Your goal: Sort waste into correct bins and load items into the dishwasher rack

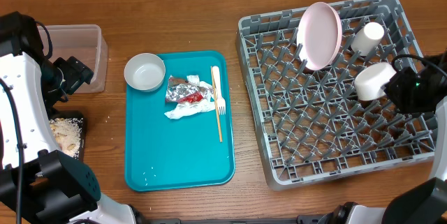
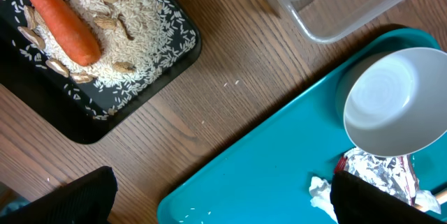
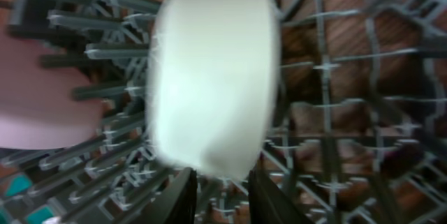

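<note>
White bowl [image 3: 213,77] rests in the rack [image 1: 328,147] with plate [image 1: 320,34] and cup [image 1: 368,35]. Right claw [image 3: 222,182] is barely parted beside it, left claw [image 2: 223,199] wide open and empty. Second bowl [image 1: 144,71], fork [image 1: 218,98], wrapper [image 1: 187,91] and napkin [image 1: 185,110] wait on the teal tray [image 1: 174,154].

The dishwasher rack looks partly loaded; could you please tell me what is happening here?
The right gripper, jaws slightly parted, is at a white bowl propped in the dishwasher rack, beside the pink plate and white cup. The left gripper hovers open over the teal tray, which holds a second bowl, a foil wrapper, napkin and fork. The carrot lies in the black tray.
</note>
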Action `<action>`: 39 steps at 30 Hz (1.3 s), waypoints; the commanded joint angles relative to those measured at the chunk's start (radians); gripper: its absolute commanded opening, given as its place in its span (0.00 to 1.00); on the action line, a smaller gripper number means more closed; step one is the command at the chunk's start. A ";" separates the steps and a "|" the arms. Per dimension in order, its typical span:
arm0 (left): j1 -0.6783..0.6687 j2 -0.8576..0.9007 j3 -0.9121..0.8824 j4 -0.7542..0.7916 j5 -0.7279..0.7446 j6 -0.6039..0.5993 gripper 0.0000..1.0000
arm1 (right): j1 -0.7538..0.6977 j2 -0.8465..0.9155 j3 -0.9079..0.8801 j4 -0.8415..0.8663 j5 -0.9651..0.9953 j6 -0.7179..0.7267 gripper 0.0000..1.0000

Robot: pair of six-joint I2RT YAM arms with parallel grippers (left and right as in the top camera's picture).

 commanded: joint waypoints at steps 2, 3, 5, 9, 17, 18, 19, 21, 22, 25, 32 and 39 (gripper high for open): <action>0.000 -0.021 0.019 0.002 -0.013 -0.021 1.00 | 0.002 0.000 0.146 -0.057 0.138 0.039 0.51; 0.000 -0.021 0.019 0.003 -0.013 -0.021 1.00 | 0.002 0.000 0.166 -0.071 0.143 0.038 0.63; 0.000 -0.021 0.019 0.003 -0.013 -0.021 1.00 | 0.002 0.000 0.210 -0.100 0.143 0.039 1.00; 0.000 -0.021 0.019 0.003 -0.013 -0.021 1.00 | 0.006 0.000 0.253 -0.143 0.121 0.051 1.00; 0.000 -0.021 0.019 0.005 -0.013 -0.021 1.00 | 0.137 -0.002 0.254 -0.148 -0.190 -0.102 1.00; 0.000 -0.021 0.019 0.005 -0.013 -0.021 1.00 | 0.171 -0.002 0.254 -0.143 -0.218 -0.117 1.00; 0.000 -0.021 0.019 0.006 -0.013 -0.021 1.00 | 0.209 -0.002 0.253 -0.135 -0.247 -0.130 1.00; 0.000 -0.021 0.019 0.012 -0.013 -0.021 1.00 | 0.300 -0.002 0.253 -0.105 -0.270 -0.141 1.00; 0.000 -0.021 0.019 0.016 -0.009 -0.023 1.00 | 0.344 -0.002 0.253 -0.083 -0.270 -0.141 1.00; 0.000 -0.021 0.019 0.008 0.041 -0.020 1.00 | 0.468 -0.002 0.253 0.007 -0.270 -0.140 1.00; 0.000 -0.021 0.019 0.002 0.056 -0.021 1.00 | 0.711 0.016 0.253 0.160 -0.268 -0.117 1.00; 0.024 -0.021 0.019 0.036 0.023 -0.158 1.00 | 0.929 0.126 0.253 0.248 -0.103 -0.014 1.00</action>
